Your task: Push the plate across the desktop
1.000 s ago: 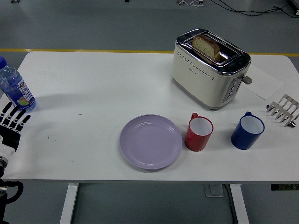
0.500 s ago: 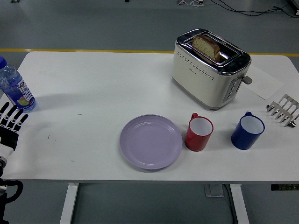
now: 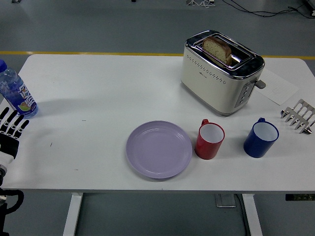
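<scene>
A round lilac plate point(image 3: 159, 149) lies flat near the table's front edge, a little left of centre. My left hand point(image 3: 10, 129) is at the far left edge of the table, fingers spread flat and holding nothing, well to the left of the plate. My right hand is out of the picture.
A red mug point(image 3: 209, 140) stands right beside the plate's right rim, a blue mug point(image 3: 260, 138) further right. A cream toaster point(image 3: 221, 71) with bread stands behind them. A water bottle point(image 3: 15, 92) stands just beyond my left hand. A metal rack point(image 3: 299, 115) and paper lie at the right edge.
My left hand has slid slightly left toward the table's edge. Everything on the table stays where it was.
</scene>
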Robot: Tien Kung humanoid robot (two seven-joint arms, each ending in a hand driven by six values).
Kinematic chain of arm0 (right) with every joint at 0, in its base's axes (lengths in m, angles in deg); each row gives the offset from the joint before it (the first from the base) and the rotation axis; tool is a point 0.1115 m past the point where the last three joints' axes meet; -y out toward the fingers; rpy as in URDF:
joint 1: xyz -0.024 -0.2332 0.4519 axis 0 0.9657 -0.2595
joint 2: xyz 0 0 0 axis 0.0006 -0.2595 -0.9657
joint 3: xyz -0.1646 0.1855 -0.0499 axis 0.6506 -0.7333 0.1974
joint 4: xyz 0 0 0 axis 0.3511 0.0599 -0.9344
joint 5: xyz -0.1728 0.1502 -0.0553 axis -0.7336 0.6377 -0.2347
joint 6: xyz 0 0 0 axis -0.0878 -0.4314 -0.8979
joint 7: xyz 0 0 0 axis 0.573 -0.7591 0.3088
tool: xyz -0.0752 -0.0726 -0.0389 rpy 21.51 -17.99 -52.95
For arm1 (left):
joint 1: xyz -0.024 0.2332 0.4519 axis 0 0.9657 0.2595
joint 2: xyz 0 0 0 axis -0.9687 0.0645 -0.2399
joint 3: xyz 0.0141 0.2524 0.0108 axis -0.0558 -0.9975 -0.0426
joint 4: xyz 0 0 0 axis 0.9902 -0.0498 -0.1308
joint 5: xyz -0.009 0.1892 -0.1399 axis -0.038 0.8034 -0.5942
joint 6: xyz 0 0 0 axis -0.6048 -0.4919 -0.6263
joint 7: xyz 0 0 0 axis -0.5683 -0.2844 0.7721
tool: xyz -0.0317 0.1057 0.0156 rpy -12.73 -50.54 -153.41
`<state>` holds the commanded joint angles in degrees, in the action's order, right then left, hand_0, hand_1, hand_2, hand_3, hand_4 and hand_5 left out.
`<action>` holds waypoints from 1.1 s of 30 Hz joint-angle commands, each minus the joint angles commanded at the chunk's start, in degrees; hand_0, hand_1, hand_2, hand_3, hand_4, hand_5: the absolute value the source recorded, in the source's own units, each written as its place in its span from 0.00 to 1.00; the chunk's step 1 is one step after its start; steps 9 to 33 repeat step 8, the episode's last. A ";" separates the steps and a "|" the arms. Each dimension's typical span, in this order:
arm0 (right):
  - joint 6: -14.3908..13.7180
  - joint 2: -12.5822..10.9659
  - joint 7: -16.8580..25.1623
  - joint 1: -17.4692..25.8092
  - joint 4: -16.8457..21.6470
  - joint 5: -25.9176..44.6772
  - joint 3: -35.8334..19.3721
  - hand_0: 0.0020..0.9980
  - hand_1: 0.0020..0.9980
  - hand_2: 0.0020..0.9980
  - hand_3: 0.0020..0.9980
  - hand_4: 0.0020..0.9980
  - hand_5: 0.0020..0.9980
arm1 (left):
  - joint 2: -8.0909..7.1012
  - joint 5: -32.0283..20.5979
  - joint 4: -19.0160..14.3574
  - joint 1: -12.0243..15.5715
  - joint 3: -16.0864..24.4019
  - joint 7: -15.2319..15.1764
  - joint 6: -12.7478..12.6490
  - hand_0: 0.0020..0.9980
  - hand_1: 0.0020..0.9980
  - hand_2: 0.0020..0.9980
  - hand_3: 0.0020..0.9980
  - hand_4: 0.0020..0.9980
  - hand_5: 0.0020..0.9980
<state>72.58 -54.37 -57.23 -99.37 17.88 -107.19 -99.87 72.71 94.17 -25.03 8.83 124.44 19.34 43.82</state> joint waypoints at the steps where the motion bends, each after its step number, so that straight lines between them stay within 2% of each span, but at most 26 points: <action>1: -0.01 0.00 -0.01 -0.01 0.00 0.04 0.02 0.61 0.52 0.59 0.58 0.37 0.25 | 0.00 0.00 0.01 -0.01 0.00 0.00 -0.01 0.50 0.58 0.58 0.63 0.49 1.00; 33: -0.04 0.05 -0.06 0.10 0.00 0.14 0.00 0.61 0.52 0.59 0.58 0.37 0.25 | -0.05 -0.05 0.08 0.10 -0.25 -0.06 0.00 0.51 0.58 0.59 0.63 0.49 1.00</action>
